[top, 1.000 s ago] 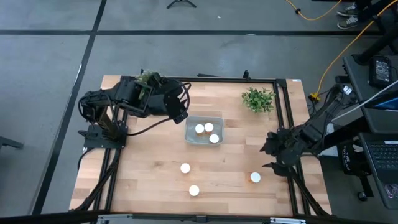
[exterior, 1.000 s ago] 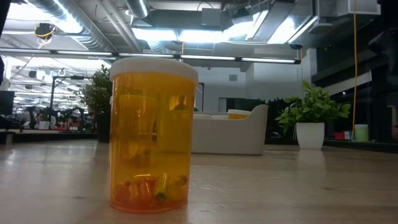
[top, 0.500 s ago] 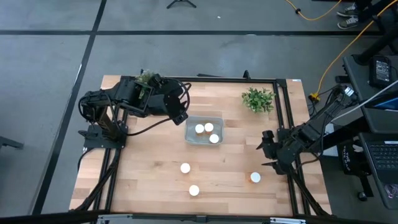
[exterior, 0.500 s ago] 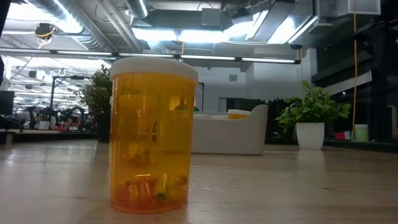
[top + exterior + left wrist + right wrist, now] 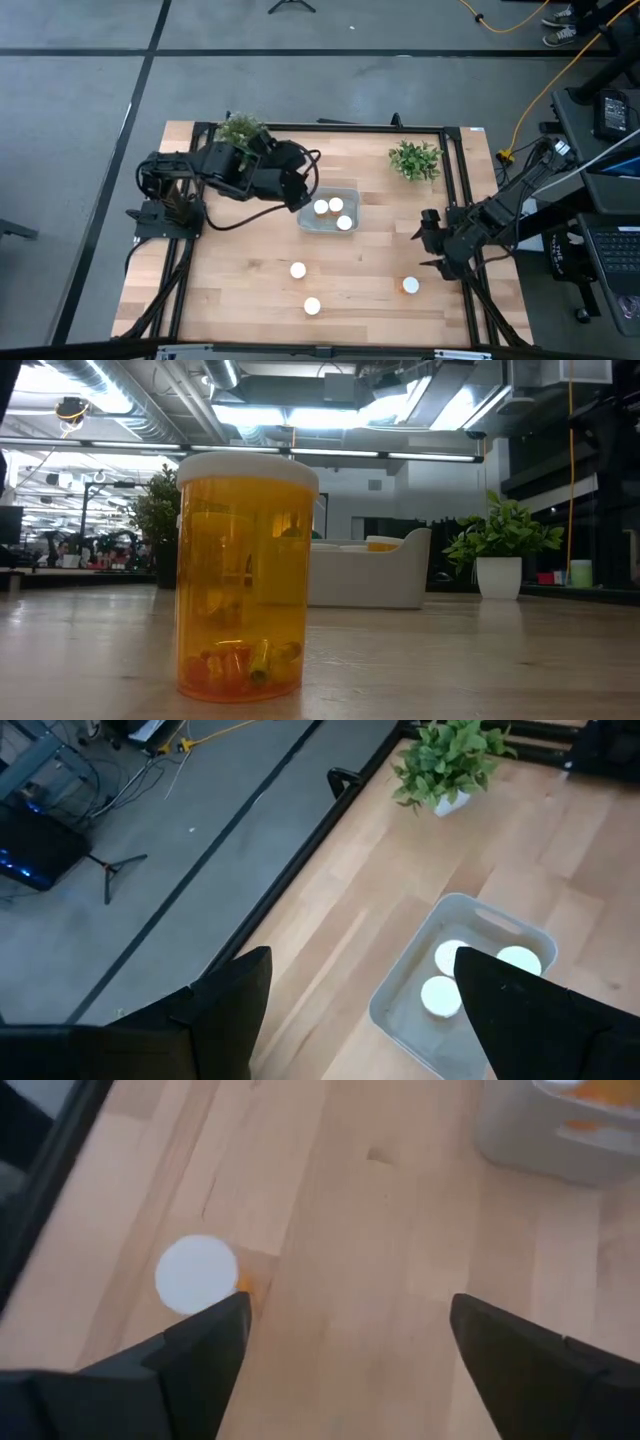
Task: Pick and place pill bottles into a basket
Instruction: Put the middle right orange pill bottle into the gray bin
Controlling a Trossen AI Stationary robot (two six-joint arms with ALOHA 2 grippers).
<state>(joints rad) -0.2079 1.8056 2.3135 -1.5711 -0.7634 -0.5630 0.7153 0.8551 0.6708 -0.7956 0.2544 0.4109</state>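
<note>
On a light wooden table [image 5: 240,270] seen from above, a small pale grey-blue basket [image 5: 327,192] sits near the middle, toward the far edge. Three pill bottles with white caps stand upright inside it: one [image 5: 321,208] on the left, one [image 5: 336,204] beside it, and one [image 5: 344,223] nearer the front right corner.

Three more pill bottles stand on the bare wood, well apart from the basket. One [image 5: 298,270] is in front of the basket, another [image 5: 312,306] is closer to the near edge, and a third [image 5: 410,285] is off to the right.

At the basket's left end, the left gripper [image 5: 305,192] hangs well above the rim. Its two dark fingers [image 5: 235,995] are spread wide with nothing between them, and its wrist camera looks down into the basket at the three white caps.

Near the table's right edge, the right gripper [image 5: 430,245] hovers close to the third loose bottle, also spread wide and holding nothing. Its wrist camera shows that bottle's white cap [image 5: 197,1274] on the wood just beside one finger, not between the two.

Two green potted plants stand at the far edge, one [image 5: 415,158] on the right and one [image 5: 240,128] on the left, behind the left arm.

From table height, one amber bottle [image 5: 246,575] fills the foreground, with small pills at its bottom.
</note>
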